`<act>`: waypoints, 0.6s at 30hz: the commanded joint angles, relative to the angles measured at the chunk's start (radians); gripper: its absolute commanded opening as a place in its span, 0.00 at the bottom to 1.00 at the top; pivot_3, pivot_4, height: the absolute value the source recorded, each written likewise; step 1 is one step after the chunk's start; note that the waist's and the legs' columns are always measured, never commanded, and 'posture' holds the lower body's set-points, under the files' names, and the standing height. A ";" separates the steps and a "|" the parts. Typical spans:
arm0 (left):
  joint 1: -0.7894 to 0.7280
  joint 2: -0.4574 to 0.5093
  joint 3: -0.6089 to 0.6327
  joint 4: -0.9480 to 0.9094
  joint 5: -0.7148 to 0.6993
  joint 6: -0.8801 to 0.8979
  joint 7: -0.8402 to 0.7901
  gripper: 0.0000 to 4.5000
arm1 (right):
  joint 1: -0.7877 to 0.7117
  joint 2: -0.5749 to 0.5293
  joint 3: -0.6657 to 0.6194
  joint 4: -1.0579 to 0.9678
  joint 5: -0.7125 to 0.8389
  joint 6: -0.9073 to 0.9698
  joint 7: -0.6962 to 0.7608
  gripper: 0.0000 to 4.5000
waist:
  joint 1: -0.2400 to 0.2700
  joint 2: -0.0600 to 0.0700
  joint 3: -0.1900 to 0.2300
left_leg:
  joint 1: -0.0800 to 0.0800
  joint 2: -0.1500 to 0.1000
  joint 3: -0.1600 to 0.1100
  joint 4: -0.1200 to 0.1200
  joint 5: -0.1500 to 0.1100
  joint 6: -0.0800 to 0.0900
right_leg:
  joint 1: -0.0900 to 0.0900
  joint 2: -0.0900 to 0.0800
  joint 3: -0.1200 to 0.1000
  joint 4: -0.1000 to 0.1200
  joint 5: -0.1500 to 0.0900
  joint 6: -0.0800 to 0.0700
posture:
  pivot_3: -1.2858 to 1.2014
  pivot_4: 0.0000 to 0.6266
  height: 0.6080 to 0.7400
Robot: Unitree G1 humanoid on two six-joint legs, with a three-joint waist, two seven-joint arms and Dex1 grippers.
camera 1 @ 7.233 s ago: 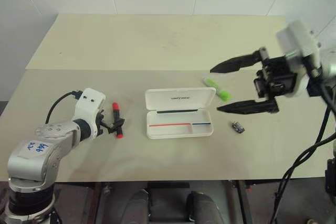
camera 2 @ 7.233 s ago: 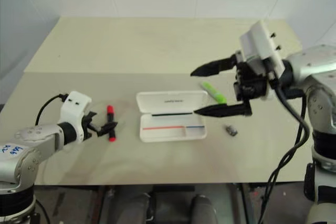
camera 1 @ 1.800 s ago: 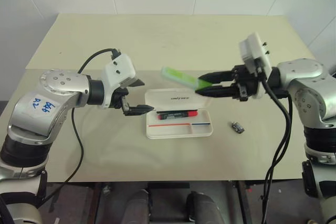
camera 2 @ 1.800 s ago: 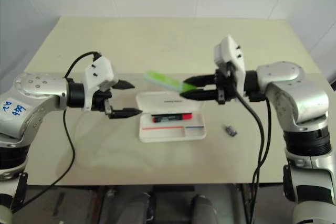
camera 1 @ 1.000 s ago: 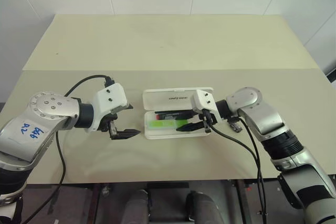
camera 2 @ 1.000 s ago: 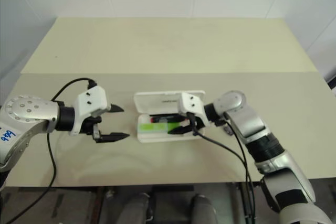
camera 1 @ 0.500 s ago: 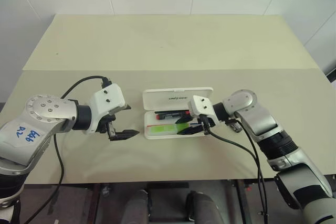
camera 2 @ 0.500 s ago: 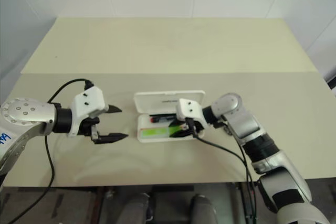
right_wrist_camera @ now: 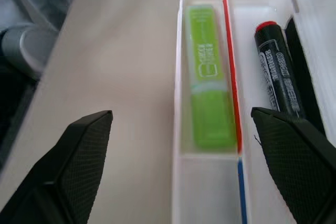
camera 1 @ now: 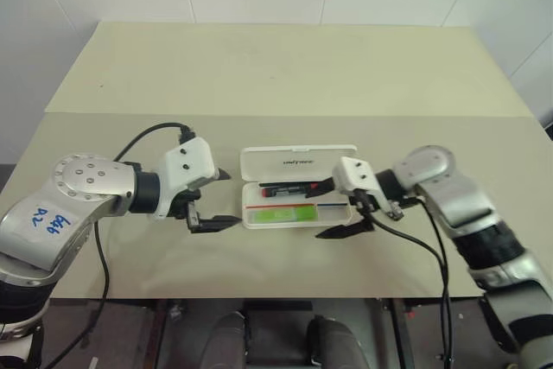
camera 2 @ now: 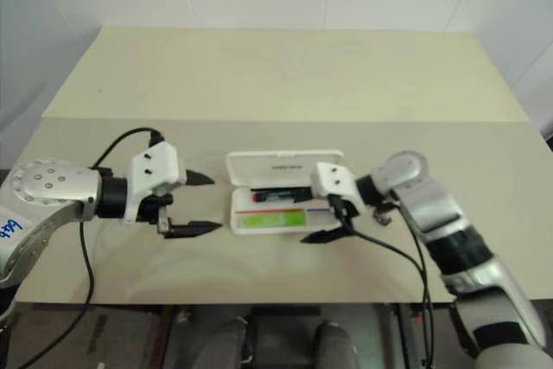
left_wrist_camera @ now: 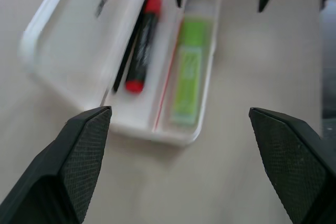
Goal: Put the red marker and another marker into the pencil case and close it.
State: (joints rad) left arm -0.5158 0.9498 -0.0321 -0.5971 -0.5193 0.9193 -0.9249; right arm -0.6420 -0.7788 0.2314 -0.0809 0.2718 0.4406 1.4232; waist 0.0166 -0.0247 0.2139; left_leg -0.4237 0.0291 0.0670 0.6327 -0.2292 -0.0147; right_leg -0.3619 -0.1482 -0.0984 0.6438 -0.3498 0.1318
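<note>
The pencil case (camera 1: 341, 213) lies open at mid-table, its lid (camera 1: 298, 162) flat behind the tray. The red marker (camera 1: 289, 188) rests in the tray's back slot. The lime-green highlighter (camera 1: 281, 213), the other marker, lies in the front slot beside the red stripe. My right gripper (camera 1: 314, 211) is open at the case's right end, one finger over the tray and one in front of it, touching neither marker. My left gripper (camera 1: 233, 198) hangs open and empty just left of the case. The wrist views show the highlighter (right_wrist_camera: 207, 77) and red marker (left_wrist_camera: 139, 40) side by side.
The beige table (camera 1: 259, 75) stretches far behind the case, with a seam across its middle. Its front edge (camera 1: 276, 287) runs close below both grippers. Black cables loop from each wrist.
My right gripper has opened and drawn back to the right, leaving the highlighter in the tray. The left gripper has edged slightly toward the case.
</note>
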 commanded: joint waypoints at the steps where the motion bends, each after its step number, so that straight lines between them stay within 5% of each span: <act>1: -0.041 -0.049 -0.028 -0.040 -0.038 -0.020 0.001 1.00 | 0.074 -0.108 -0.215 -0.077 0.076 0.137 -0.087 0.99 | 0.009 0.000 0.000 | 0.000 0.000 0.000 0.000 0.000 0.000 | 0.000 0.000 0.000 0.000 0.000 0.000 | 0.52 0.24 1.00; 6: -0.074 -0.164 -0.120 -0.018 -0.001 -0.020 0.074 1.00 | 0.241 -0.173 -0.384 -0.118 0.079 0.248 -0.247 0.99 | 0.010 -0.001 -0.001 | 0.002 0.000 -0.001 0.000 0.000 0.000 | 0.002 0.000 -0.001 0.000 0.000 0.000 | 0.52 0.24 1.00; 18: -0.117 -0.233 -0.187 0.035 0.049 -0.049 0.095 1.00 | 0.367 -0.207 -0.399 -0.149 0.052 0.324 -0.434 0.99 | 0.008 0.000 -0.001 | 0.002 0.000 0.001 0.001 0.000 0.000 | 0.002 0.000 0.001 -0.001 0.000 0.000 | 0.52 0.24 1.00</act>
State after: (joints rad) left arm -0.6215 0.7136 -0.2196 -0.5543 -0.4768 0.8950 -0.8233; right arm -0.2774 -0.9744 -0.1347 -0.1850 0.3162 0.7520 1.0086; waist 0.0251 -0.0249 0.2128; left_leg -0.4217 0.0292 0.0677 0.6338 -0.2293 -0.0145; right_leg -0.3604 -0.1481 -0.0976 0.6428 -0.3497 0.1314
